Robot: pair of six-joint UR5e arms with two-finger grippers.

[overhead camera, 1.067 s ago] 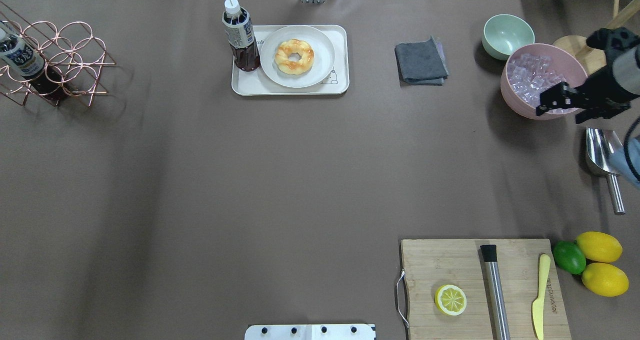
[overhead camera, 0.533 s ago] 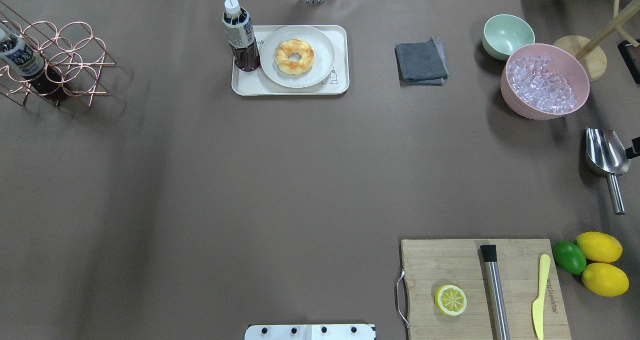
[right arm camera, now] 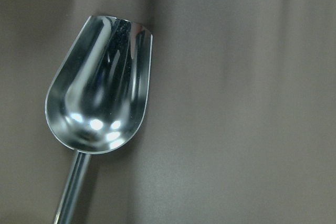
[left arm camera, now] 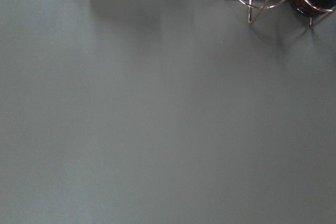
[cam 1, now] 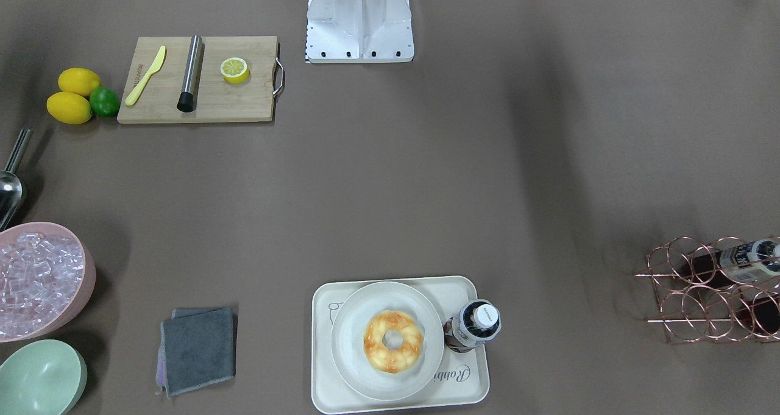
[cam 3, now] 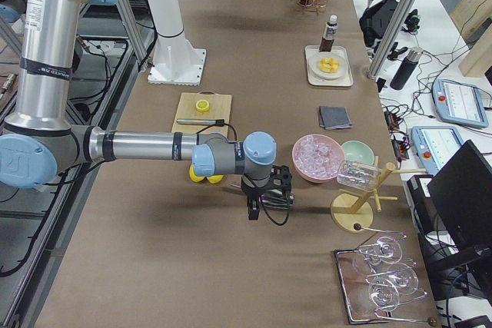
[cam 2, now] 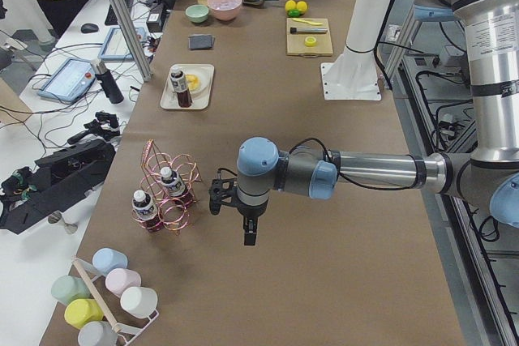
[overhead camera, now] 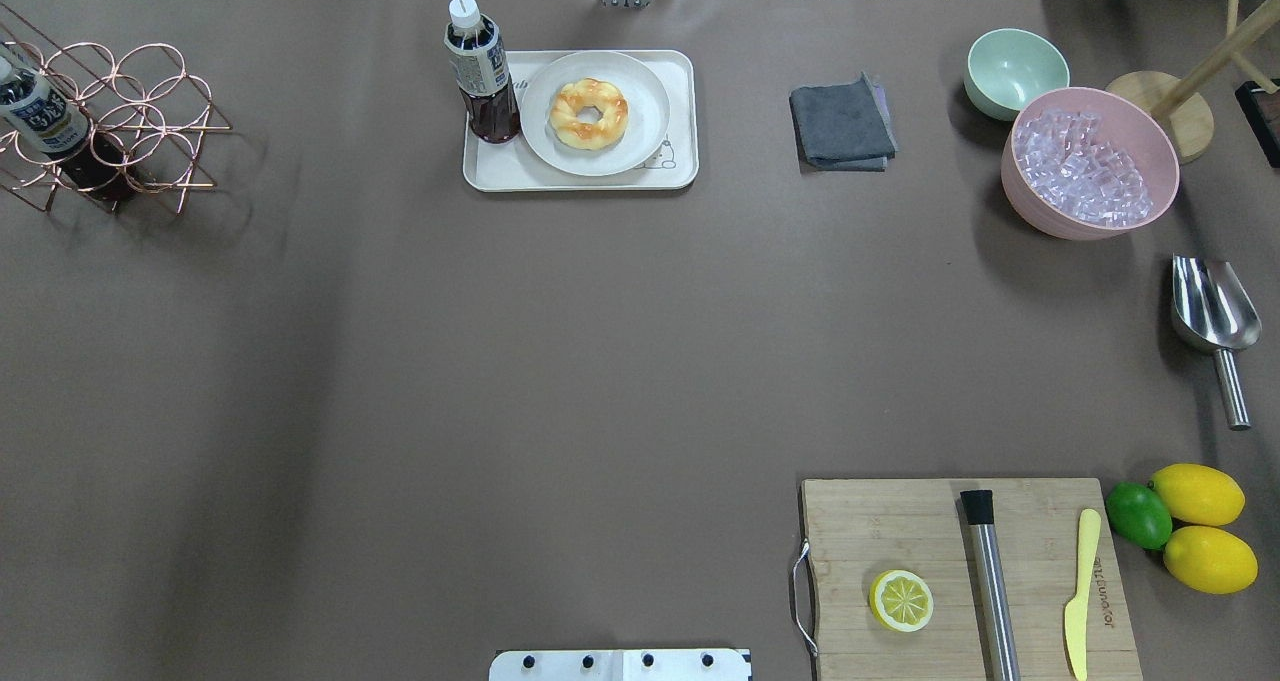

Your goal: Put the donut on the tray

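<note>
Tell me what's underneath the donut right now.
The donut lies on a round off-white plate, which sits on the cream tray beside a bottle. The plate hides much of the tray's floor; what lies under it cannot be seen.

Overhead view: high behind the robot, facing forward and down. Base plate (overhead camera: 620, 664) at the bottom edge, tray (overhead camera: 500, 169) far.
Front view: from the opposite side, steeply down. Base plate on top, tray near.
Both cover the same table (overhead camera: 500, 381), flipped, with board (overhead camera: 880, 531) and rack (overhead camera: 130, 121).
Left side view: raised at the table's end, looking along it. Left arm (cam 2: 365, 169) large in front.
Right side view: same from the other end. Right arm (cam 3: 146, 146) near.
Left wrist view: close over bare table, rack's foot at the top.
Right wrist view: very close above the scoop (right arm camera: 100, 103).
</note>
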